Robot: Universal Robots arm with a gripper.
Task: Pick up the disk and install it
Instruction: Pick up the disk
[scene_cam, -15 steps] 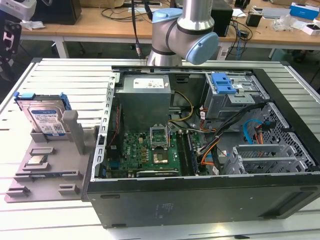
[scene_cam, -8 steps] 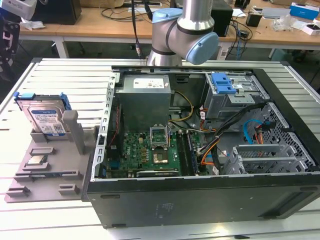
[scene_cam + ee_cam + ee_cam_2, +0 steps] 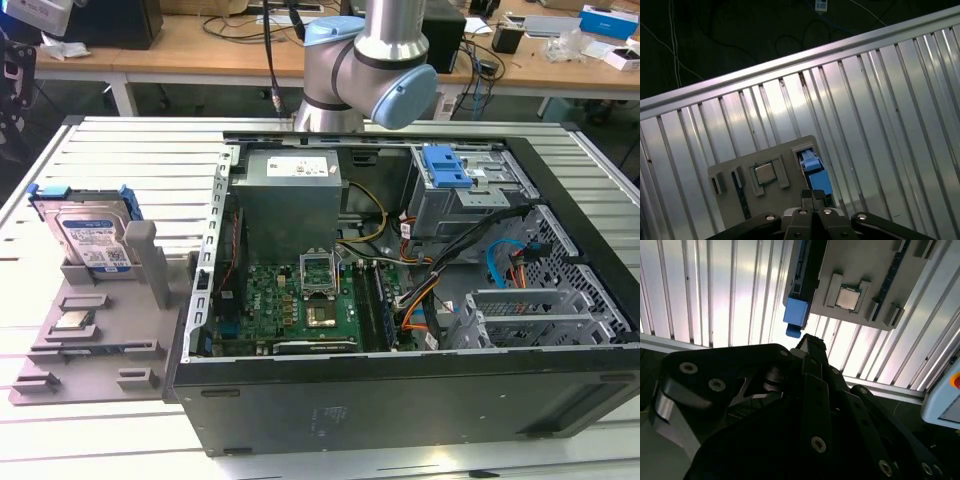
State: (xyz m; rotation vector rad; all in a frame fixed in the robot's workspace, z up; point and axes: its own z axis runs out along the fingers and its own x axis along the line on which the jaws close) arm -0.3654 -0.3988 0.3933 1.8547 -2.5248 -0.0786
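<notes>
The disk (image 3: 95, 235) is a silver drive with a white-and-blue label in a blue carrier. It stands tilted in a slot of the grey holder (image 3: 100, 345) at the exterior view's left. In both wrist views I look down on it edge-on, and its blue carrier (image 3: 796, 312) (image 3: 815, 170) sticks out from the holder. My gripper (image 3: 807, 344) (image 3: 812, 194) hangs well above that end of the holder. Its black fingertips are pressed together with nothing between them.
A small square silver chip (image 3: 75, 320) (image 3: 846, 297) (image 3: 764, 173) lies in the holder beside the disk. The open computer case (image 3: 400, 300) takes up the middle and right of the ribbed metal table (image 3: 130, 160). A blue-latched drive bay (image 3: 445, 165) sits at its back.
</notes>
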